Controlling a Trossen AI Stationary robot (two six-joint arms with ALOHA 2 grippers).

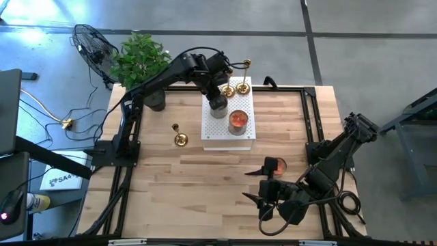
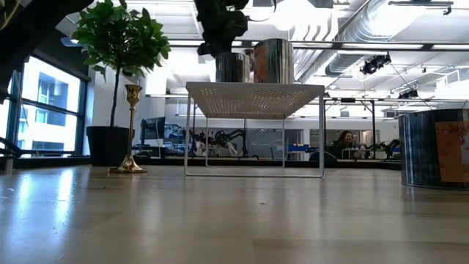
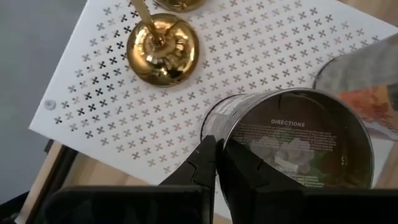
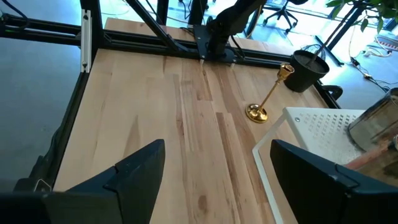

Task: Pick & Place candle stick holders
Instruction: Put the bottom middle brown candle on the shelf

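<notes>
Meanwhile left claw (image 3: 214, 163) hovers closed over white rack (image 3: 81, 93).

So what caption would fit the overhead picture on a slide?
Left gripper over the white perforated stand holding two brass candlesticks; a third waits on the table.

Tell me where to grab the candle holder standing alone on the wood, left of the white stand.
Grip the candle holder by its slim stem, midway between the flared base and the small cup. It stands upright with bare table around it, so a hand could probably close on it from the side. The base looks too wide and low to pinch.
</notes>
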